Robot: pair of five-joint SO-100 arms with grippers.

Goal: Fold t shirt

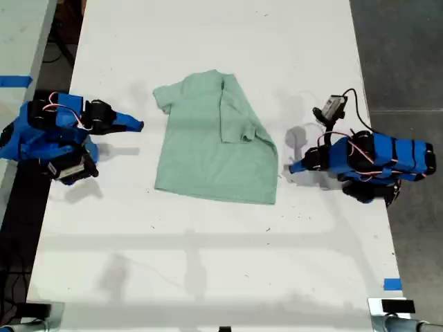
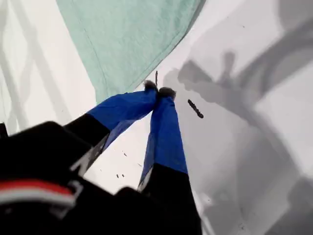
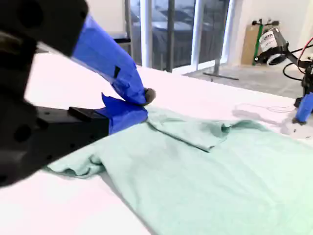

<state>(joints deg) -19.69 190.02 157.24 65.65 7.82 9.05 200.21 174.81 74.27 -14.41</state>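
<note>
Folding is only partly under way, by my reading. The t shirt lies flat at the middle of the white worktop, collar toward 12 o'clock in the exterior view. The sleeve on its 3 o'clock side is turned in over the body, making a slanted flap. The other sleeve, at about 10 o'clock of the cloth, is spread out and unfolded. That side is left to bring in, and then the hem has to go up toward the collar.

My first gripper rests at 3 o'clock of the shirt, just beside the hem corner. Its fingers are clenched tip to tip on nothing. My second gripper sits at 9 o'clock, near the open sleeve but apart from it in the exterior view. Its fingers also look pressed together and grasp no cloth.

The worktop is smooth and bright, with soft shadows and a strip of blue tape at 4 o'clock near its edge. Grey floor runs alongside it. The second wrist view shows tall glazed panels beyond the worktop.
</note>
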